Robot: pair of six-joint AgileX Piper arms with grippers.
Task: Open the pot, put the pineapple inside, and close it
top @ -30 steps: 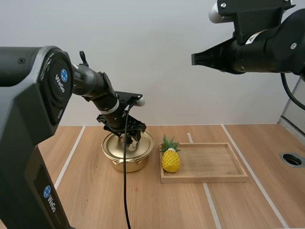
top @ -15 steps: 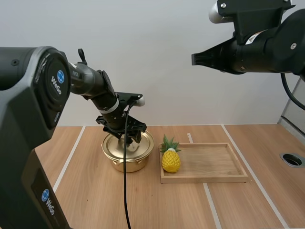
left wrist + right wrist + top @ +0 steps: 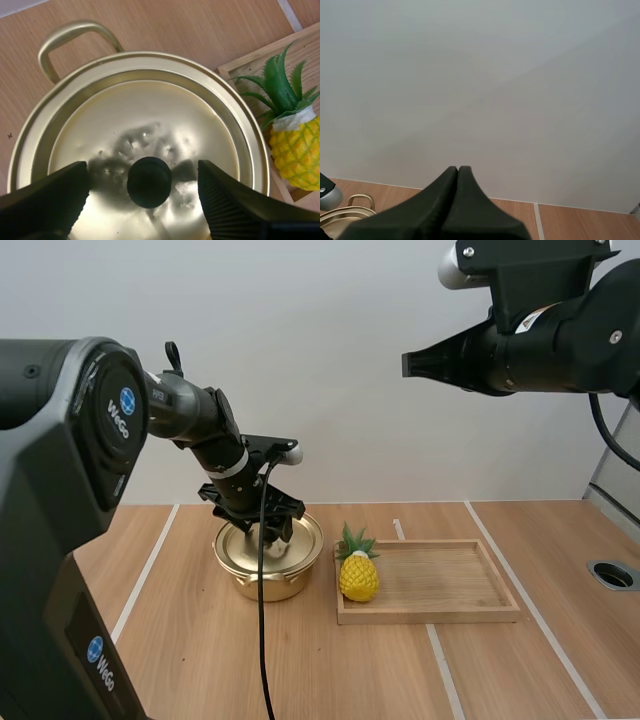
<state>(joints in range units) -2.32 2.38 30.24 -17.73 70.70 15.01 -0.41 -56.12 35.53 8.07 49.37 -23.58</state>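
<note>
- two black fingers [image 3: 45, 197] of the left gripper [image 3: 142, 175] stood spread apart just over the pot [image 3: 266, 575]. one was on each side of the black knob [image 3: 149, 182] at the middle of the lid [image 3: 150, 110], and neither ribbed face touched the knob.
- the lid sat flat on the pot, closing it all round the rim (gold on gold, with the fingers' dark reflection in the metal).
- the pineapple [image 3: 358, 573] lay on its side just beside the pot, to the pot's right, in the end of the wooden tray [image 3: 445, 590] nearest the pot. its green leaves pointed toward the back of the tray, and its yellow body was apart from the pot's rim.
- the tray lay on the table [image 3: 200, 660] next to the pot. its corner came close to the pot's wall, though i could not tell whether the two touched.
- the right gripper [image 3: 410, 363] hung high above the pot and well apart from it, off to the tray's side. its fingers were pressed together into one dark wedge with nothing between them.
- one looped handle [image 3: 75, 32] stuck out from the pot's rim on a side away from the pineapple.
</note>
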